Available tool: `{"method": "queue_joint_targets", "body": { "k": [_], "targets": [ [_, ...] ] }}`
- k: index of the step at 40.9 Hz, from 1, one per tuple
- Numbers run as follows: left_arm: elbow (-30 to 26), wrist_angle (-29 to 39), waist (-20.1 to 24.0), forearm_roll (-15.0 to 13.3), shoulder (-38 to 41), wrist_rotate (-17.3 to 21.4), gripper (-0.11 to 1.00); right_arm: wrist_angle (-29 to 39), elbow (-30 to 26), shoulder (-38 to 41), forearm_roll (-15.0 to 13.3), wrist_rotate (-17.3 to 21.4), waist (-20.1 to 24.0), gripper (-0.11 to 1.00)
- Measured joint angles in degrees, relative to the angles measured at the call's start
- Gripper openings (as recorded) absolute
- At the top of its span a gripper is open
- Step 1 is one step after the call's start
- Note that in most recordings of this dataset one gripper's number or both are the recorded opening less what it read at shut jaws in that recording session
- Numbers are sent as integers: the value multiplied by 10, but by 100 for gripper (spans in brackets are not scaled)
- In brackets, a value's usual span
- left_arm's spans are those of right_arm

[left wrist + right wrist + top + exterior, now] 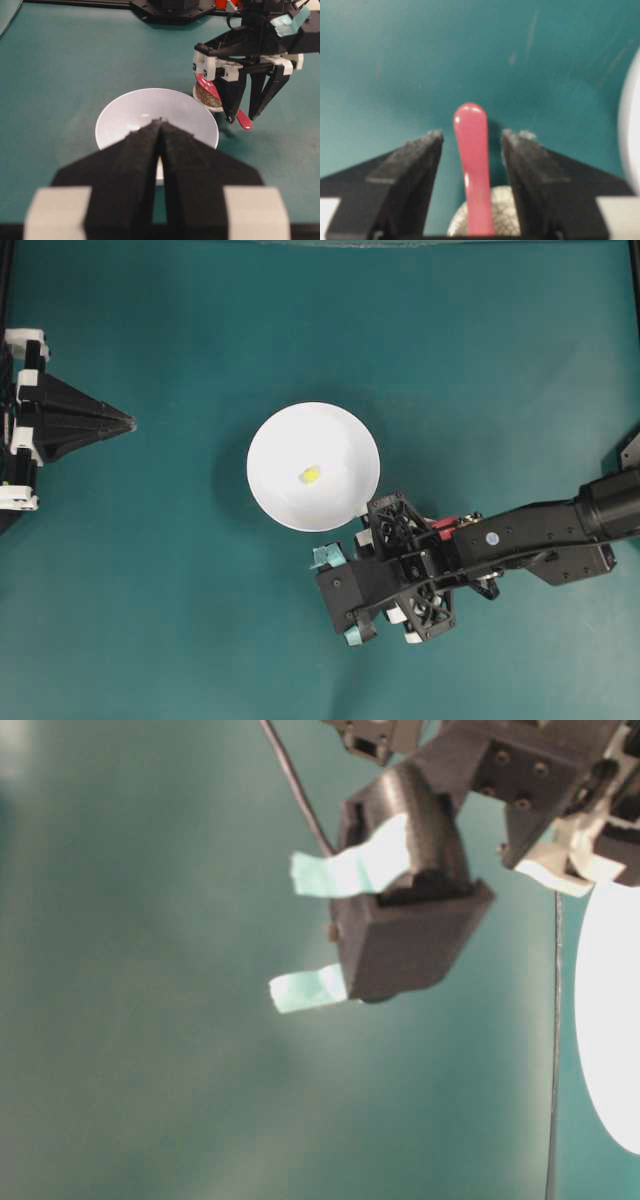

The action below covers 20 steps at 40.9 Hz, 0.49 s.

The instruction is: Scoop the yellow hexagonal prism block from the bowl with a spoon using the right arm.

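The white bowl holds the yellow hexagonal prism block near centre, while at its five o'clock the right gripper, jaws spread and released, straddles the pink-red spoon handle, hiding its scoop and most of the speckled rest; the left gripper sits clenched.

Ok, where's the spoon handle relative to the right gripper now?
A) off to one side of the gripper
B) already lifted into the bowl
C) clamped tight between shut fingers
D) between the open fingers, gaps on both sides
D: in the right wrist view the spoon handle runs between the right gripper fingers, teal table showing on either side of it.
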Motion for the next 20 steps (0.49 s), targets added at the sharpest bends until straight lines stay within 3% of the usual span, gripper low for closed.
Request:
{"method": "queue_joint_targets", "body": {
  "k": [11, 20],
  "targets": [
    [0, 0, -1, -1, 0, 0, -1, -9, 0, 4, 0, 0, 0, 51],
    [0, 0, -1, 0, 0, 1, -1, -8, 0, 4, -1, 2, 0, 28]
  ]
}}
